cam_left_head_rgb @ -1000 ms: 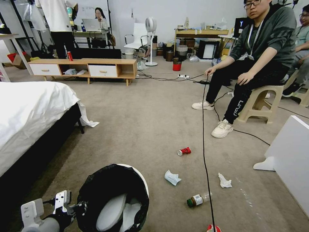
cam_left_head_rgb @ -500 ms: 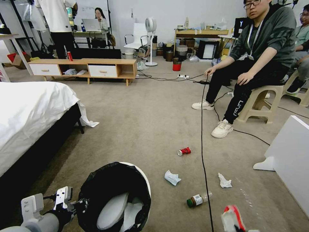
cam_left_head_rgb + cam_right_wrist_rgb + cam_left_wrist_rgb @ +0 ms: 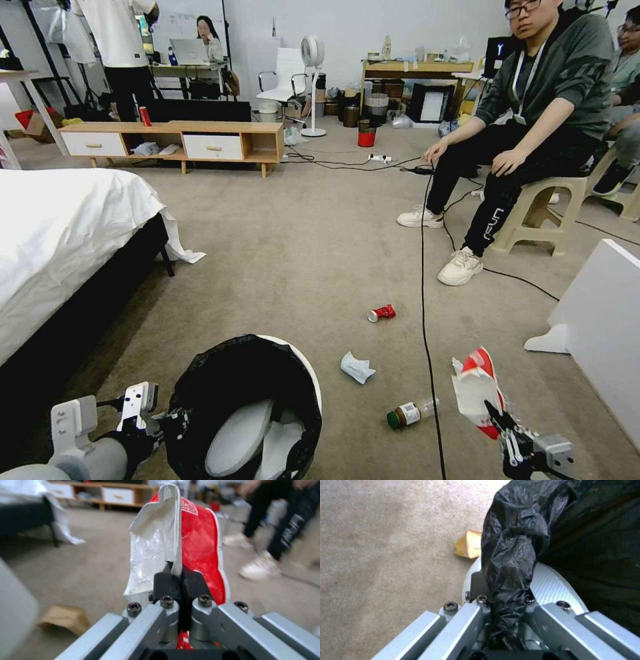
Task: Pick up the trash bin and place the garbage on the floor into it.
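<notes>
Risen right tool [image 3: 499, 417] clamps snack packet [image 3: 475, 390].

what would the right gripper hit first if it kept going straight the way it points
Probably nothing close: the right gripper, jaws shut on the red snack packet, points out over bare floor; the bed and wooden cabinet stand far beyond.

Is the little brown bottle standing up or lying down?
Lying down. The bottle rests on its side on the carpet, green cap pointing toward the trash bin, right beside the black cable.
</notes>
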